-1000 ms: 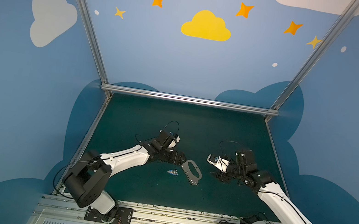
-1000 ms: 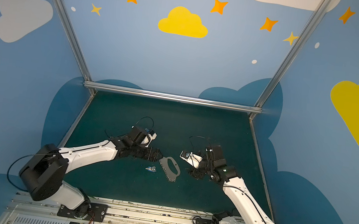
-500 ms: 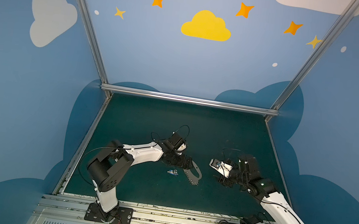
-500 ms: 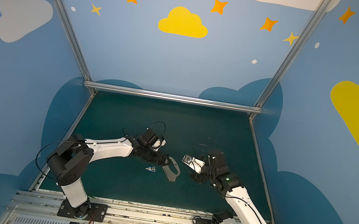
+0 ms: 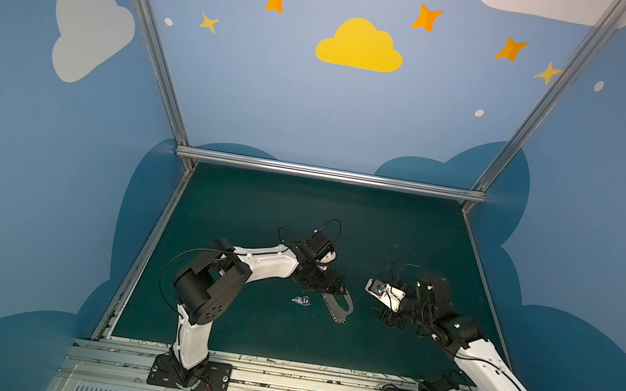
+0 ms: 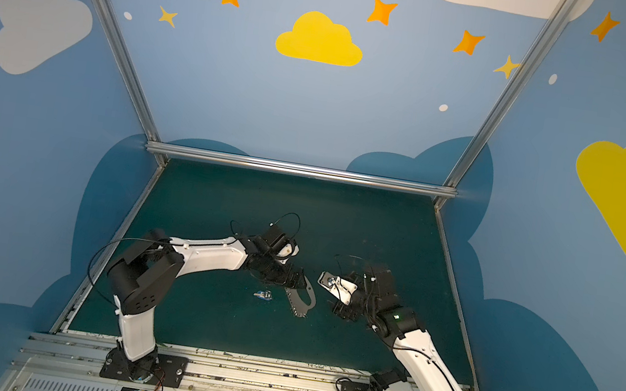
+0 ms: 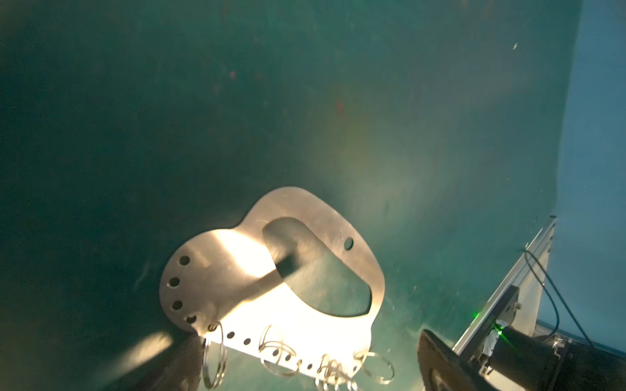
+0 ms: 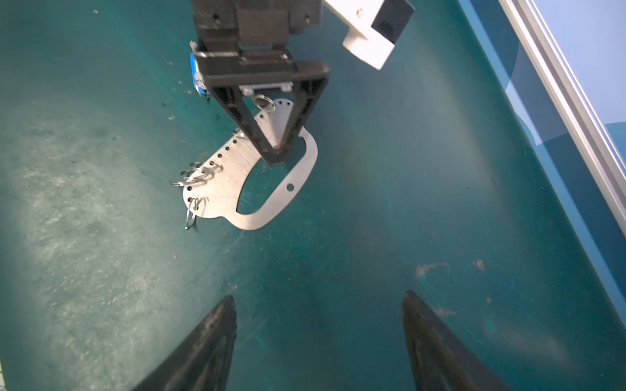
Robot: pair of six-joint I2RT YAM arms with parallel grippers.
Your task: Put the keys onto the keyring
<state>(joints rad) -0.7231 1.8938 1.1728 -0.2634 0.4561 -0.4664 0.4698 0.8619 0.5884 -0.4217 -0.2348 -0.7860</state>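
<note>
On the green mat (image 5: 298,224), the left arm (image 5: 268,261) is reaching in low, its elbow now farther forward than a second ago. The left gripper (image 7: 310,352), having moved over the keyring (image 7: 237,270), is straddling its ringed edge with jaws spread. The right gripper (image 8: 318,298) is hovering nearby, spread and empty. The keys (image 5: 300,300) are lying unmoved just left of the keyring.

Grey slotted keyring (image 8: 223,184); silver-blue keys (image 5: 301,300) nr, apart.

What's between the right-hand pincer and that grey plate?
Only bare green mat separates the right pincer from the keyring, as the right wrist view shows.
</note>
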